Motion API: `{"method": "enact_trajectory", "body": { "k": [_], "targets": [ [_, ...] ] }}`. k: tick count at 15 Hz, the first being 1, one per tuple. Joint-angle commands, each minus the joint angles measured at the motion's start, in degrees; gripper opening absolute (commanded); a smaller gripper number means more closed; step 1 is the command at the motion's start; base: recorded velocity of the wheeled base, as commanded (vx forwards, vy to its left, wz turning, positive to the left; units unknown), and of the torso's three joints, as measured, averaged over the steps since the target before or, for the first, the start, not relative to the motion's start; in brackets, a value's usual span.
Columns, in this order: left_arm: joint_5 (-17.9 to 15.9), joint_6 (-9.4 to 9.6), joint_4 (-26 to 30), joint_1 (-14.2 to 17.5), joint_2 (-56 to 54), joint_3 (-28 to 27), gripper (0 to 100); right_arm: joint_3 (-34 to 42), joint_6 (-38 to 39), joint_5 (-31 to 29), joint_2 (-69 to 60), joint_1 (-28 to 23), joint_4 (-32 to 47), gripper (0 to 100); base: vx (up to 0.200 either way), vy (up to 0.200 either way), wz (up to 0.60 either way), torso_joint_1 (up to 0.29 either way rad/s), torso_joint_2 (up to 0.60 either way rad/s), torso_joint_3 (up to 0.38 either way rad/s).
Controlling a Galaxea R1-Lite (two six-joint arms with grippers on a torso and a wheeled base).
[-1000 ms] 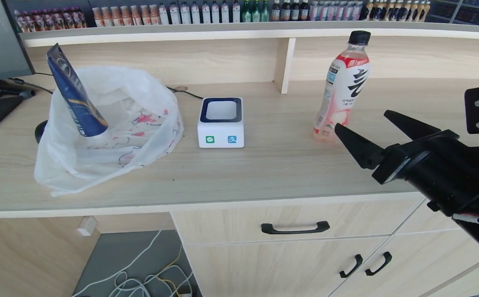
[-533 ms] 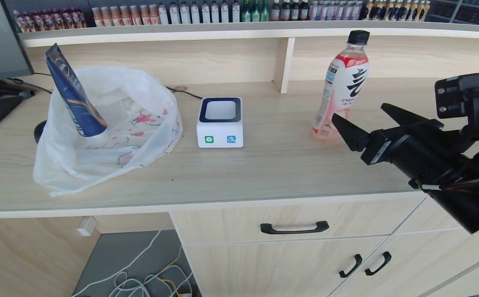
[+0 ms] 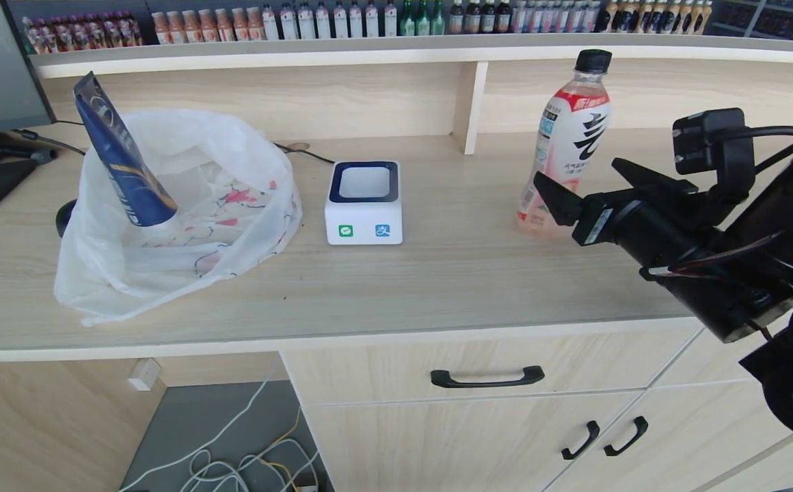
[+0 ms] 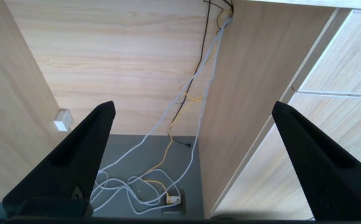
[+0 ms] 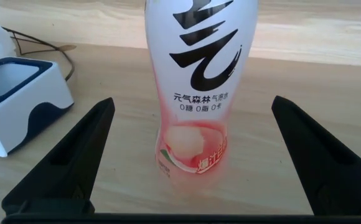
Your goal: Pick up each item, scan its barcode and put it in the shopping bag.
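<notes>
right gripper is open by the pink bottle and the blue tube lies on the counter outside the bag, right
No: the blue tube leans inside the bag, not outside it, as the head view shows. The right gripper is open by the pink bottle.

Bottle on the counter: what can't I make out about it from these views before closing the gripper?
- Barcode: the right wrist view shows only the front label of the bottle; in the head view it is too small to tell.
- Cap: cut off by the right wrist view's top edge.
- Base: in the head view, partly behind the open right gripper.
</notes>
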Motion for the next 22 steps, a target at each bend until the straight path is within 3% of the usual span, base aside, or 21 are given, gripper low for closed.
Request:
{"method": "enact_trajectory", "body": {
  "k": [1, 9, 22],
  "targets": [
    [0.0, -0.04, 0.0, 0.0, 0.0, 0.0, 100, -2.9, 0.2, 0.4, 2.7, -0.5, 1.5, 100, 0.0, 0.0, 0.0, 0.0, 0.0, 0.0],
    [0.0, -0.04, 0.0, 0.0, 0.0, 0.0, 100, -13.8, 0.3, 2.6, 8.8, -0.7, 4.6, 100, 0.0, 0.0, 0.0, 0.0, 0.0, 0.0],
    [0.0, -0.04, 0.0, 0.0, 0.1, 0.0, 100, -19.2, 0.3, 3.4, 13.0, -1.7, 4.6, 100, 0.0, 0.0, 0.0, 0.0, 0.0, 0.0]
  ]
}}
